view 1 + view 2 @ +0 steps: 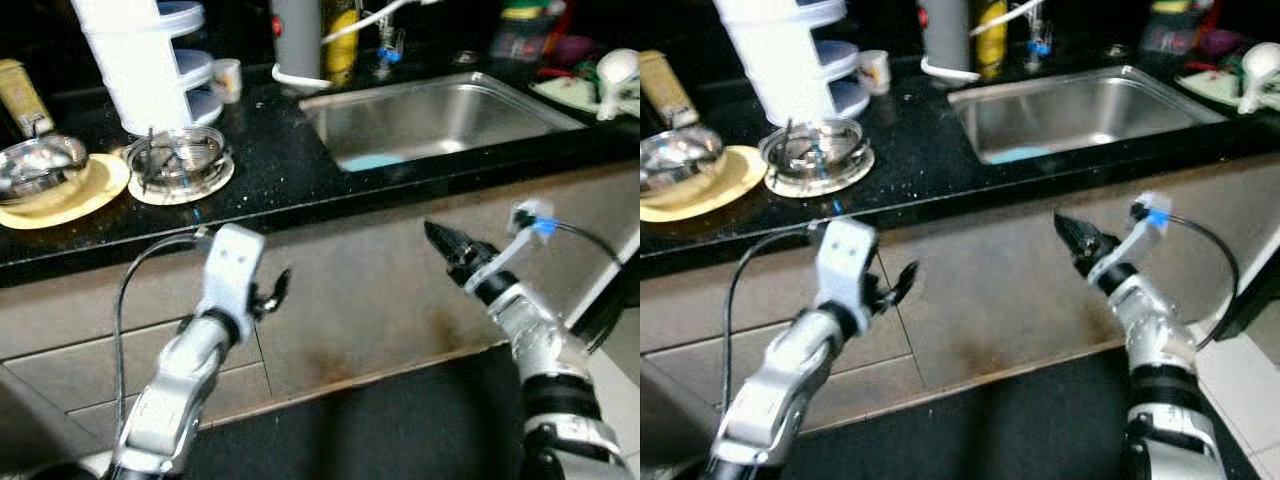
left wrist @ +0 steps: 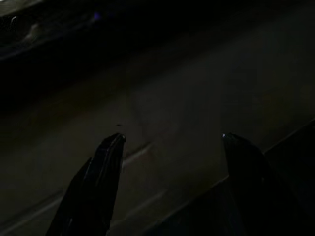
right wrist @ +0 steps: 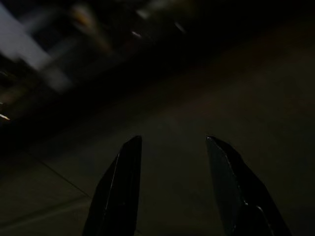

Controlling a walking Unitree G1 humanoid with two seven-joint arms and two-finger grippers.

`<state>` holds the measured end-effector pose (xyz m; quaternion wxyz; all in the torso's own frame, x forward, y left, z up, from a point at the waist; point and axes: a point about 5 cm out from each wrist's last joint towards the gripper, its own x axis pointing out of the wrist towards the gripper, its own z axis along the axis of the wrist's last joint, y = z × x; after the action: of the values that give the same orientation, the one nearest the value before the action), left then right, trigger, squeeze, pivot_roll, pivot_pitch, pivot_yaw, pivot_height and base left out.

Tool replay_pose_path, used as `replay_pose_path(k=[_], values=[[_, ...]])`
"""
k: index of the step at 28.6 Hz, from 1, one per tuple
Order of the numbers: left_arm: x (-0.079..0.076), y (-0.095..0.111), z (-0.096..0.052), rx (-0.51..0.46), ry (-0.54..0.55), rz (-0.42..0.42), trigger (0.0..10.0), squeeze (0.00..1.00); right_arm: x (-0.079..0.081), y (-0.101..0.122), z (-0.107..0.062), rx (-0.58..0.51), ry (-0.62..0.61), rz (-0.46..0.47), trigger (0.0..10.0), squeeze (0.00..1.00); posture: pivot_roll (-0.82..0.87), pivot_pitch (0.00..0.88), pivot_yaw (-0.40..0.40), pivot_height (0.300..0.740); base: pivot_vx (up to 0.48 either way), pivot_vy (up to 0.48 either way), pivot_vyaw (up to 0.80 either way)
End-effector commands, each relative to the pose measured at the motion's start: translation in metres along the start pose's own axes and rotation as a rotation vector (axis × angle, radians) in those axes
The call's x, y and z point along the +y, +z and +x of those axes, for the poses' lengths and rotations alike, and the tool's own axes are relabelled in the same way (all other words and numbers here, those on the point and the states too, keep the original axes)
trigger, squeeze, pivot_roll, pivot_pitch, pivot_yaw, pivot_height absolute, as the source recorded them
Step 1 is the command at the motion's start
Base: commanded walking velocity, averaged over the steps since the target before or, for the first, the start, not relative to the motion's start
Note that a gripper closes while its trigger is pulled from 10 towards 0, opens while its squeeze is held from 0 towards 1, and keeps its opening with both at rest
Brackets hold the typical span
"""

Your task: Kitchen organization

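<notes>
- The left gripper (image 1: 272, 292) is raised in front of the tiled cabinet face (image 1: 370, 290) below the counter edge, at about 7 o'clock in the head view; the left wrist view, very dark, shows its two fingers (image 2: 98, 182) set wide apart with nothing between them.
- The right gripper (image 1: 445, 245) is raised at about 4 o'clock, also short of the counter; its fingers (image 3: 123, 191) stand apart around bare, dim tile, holding nothing.
- On the black countertop (image 1: 270, 150) at 10 o'clock, a steel bowl (image 1: 40, 165) sits on a yellow plate (image 1: 75, 195), partly cut off by the frame edge.
- Just beside it a second steel dish (image 1: 180, 155) rests on a white plate (image 1: 185, 185); its contents are too blurred to tell.
- Behind stands a white tiered rack (image 1: 140, 60), its top cut off.
- The steel sink (image 1: 440, 115) lies at 1 o'clock, with something pale blue (image 1: 375, 160) at its near end, unclear.
- Bottles (image 1: 340, 40) at 12 o'clock and clutter (image 1: 590, 70) at 2 o'clock are cropped and blurred.
</notes>
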<state>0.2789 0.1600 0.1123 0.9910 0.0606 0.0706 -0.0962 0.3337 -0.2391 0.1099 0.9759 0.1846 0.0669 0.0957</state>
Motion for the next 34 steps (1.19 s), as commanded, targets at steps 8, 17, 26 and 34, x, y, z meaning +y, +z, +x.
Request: replay_pose_path(k=[8,17,26,34], values=[[0.030,-0.067,-0.017,0.178,0.109,-0.030,10.0,0.00,-0.034,-0.044,-0.024,0.147,-0.237,-0.101,10.0,0.00,-0.03,0.000,0.035,0.740,0.000,0.000,0.00],[0.037,-0.107,-0.036,0.286,0.139,-0.037,10.0,0.00,-0.055,-0.083,-0.056,0.293,-0.364,-0.182,10.0,0.00,-0.03,0.000,0.024,0.740,0.000,0.000,0.00],[0.035,-0.146,-0.060,0.383,0.173,-0.156,10.0,0.00,-0.053,-0.118,-0.081,0.376,-0.347,-0.242,10.0,0.00,-0.03,0.000,0.019,0.740,0.000,0.000,0.00],[0.036,-0.151,-0.066,0.371,0.194,-0.217,10.0,0.00,-0.053,-0.128,-0.089,0.408,-0.342,-0.261,10.0,0.00,-0.03,0.000,0.008,0.740,0.000,0.000,0.00]])
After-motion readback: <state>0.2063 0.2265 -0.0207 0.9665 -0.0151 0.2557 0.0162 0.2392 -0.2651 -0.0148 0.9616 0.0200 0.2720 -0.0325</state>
